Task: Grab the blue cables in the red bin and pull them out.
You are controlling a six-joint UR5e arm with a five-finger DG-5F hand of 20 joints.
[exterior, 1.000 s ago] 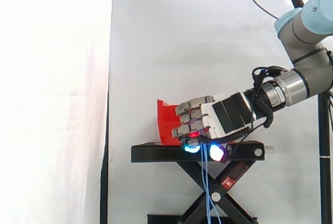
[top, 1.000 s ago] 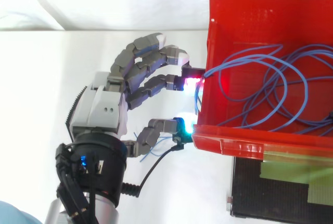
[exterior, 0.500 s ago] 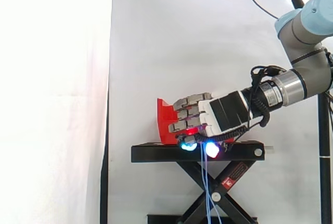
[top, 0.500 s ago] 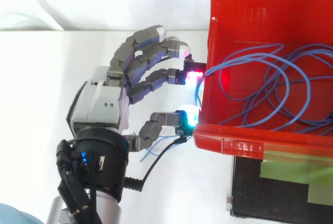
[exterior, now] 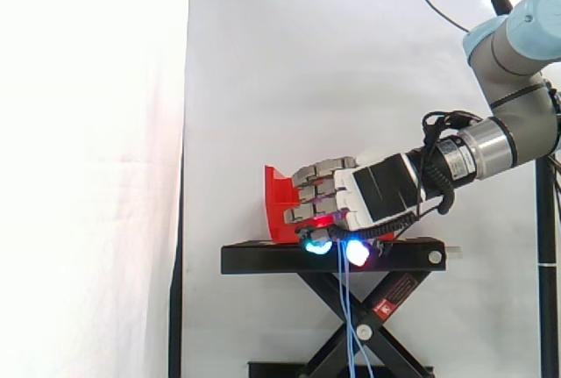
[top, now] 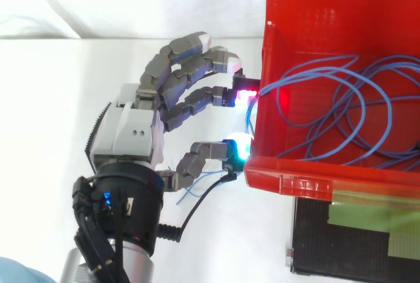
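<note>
The red bin [top: 341, 171] stands on the black stand [exterior: 263, 258], with loops of blue cables [top: 341, 109] lying inside it. A strand [top: 249, 120] climbs over the bin's left wall and passes between the glowing pads of my hand [top: 131, 135]. The fingers are curled, with a red-lit fingertip [top: 244, 96] and the cyan thumb tip [top: 233, 148] pressed close to the wall, not yet pinching that strand. In the side view my hand [exterior: 372, 194] hovers at the bin's near end [exterior: 279, 207], and blue cables [exterior: 348, 317] hang straight down from it past the stand.
The black stand has a scissor frame [exterior: 368, 325] below its top plate. A white curtain hangs behind. A dark plate with green tape [top: 354, 237] lies under the bin's front edge. The white surface left of the bin is bare.
My hand has shifted slightly toward the bin and its thumb has moved along with it. Over the last half second nothing has visibly moved.
</note>
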